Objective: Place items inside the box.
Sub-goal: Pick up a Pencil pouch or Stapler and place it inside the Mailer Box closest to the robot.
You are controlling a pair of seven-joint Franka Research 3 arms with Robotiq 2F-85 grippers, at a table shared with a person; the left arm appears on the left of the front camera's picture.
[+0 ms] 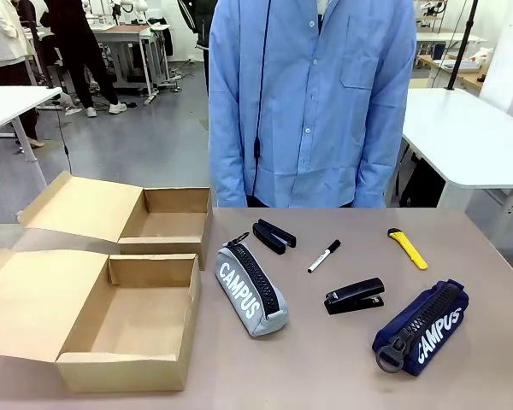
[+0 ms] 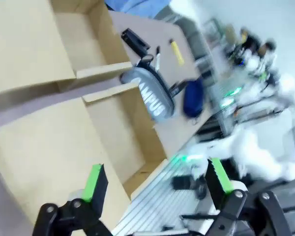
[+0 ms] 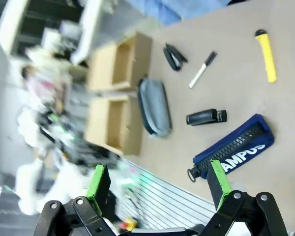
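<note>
On the brown table, a grey "CAMPUS" pencil case (image 1: 252, 289) lies beside the near open cardboard box (image 1: 111, 325). A navy "CAMPUS" case (image 1: 421, 326) lies at the front right. One black stapler (image 1: 274, 236) sits farther back, a second stapler (image 1: 355, 295) near the middle, and a black-capped white marker (image 1: 324, 255) between them. My left gripper (image 2: 157, 179) hangs open off to the left of the near box (image 2: 123, 132), the grey case (image 2: 150, 93) beyond it. High over the table, my right gripper (image 3: 158, 181) is open off to the right of the navy case (image 3: 233, 147) and a stapler (image 3: 206, 117). Both hold nothing.
A second open cardboard box (image 1: 154, 222) stands behind the first. A yellow utility knife (image 1: 408, 248) lies at the back right of the table. A person in a blue shirt (image 1: 312, 102) stands at the far edge.
</note>
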